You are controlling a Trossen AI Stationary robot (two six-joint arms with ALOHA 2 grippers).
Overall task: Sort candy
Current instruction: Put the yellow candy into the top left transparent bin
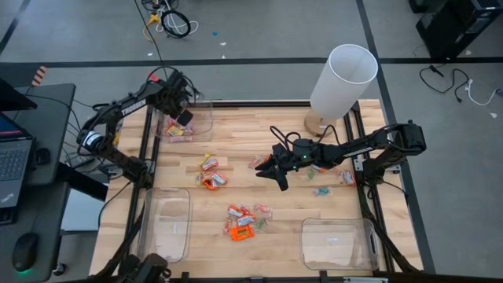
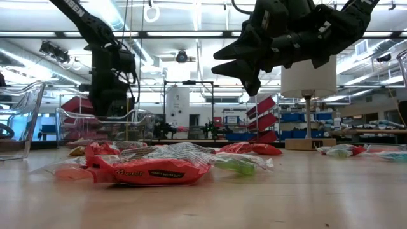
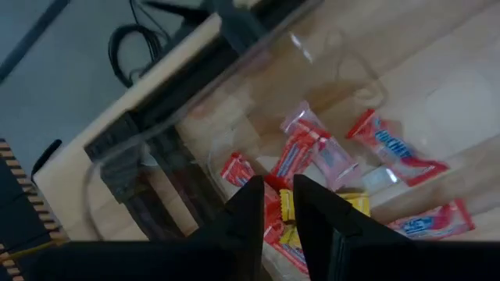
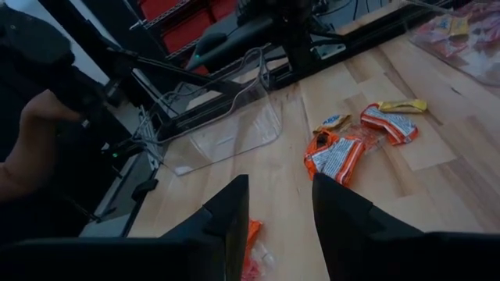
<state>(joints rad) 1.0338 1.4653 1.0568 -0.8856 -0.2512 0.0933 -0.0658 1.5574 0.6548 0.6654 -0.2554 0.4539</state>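
Note:
Wrapped candy lies in loose groups on the wooden table: orange pieces [image 1: 242,222] near the front, a mixed group [image 1: 211,174] in the middle, and pale pieces [image 1: 322,170] at the right. My left gripper [image 1: 182,119] points down into the far-left clear bin [image 1: 206,110], which holds red and pink candy [image 3: 312,152]. Its fingers stand slightly apart. My right gripper [image 1: 271,169] hangs open above the table's middle, well clear of the top [image 2: 245,67]. Nothing is between its fingers. My left gripper [image 3: 283,207] comes from above into the bin. A yellow-and-red candy [image 3: 286,204] shows in the narrow gap between its fingers. I cannot tell whether the fingers touch it or whether it lies on the pile below.
An empty clear bin [image 1: 169,224] stands at the near left and another [image 1: 338,244] at the near right. A white lamp shade [image 1: 343,79] on a round foot stands at the far right. Bare wood lies between the candy groups.

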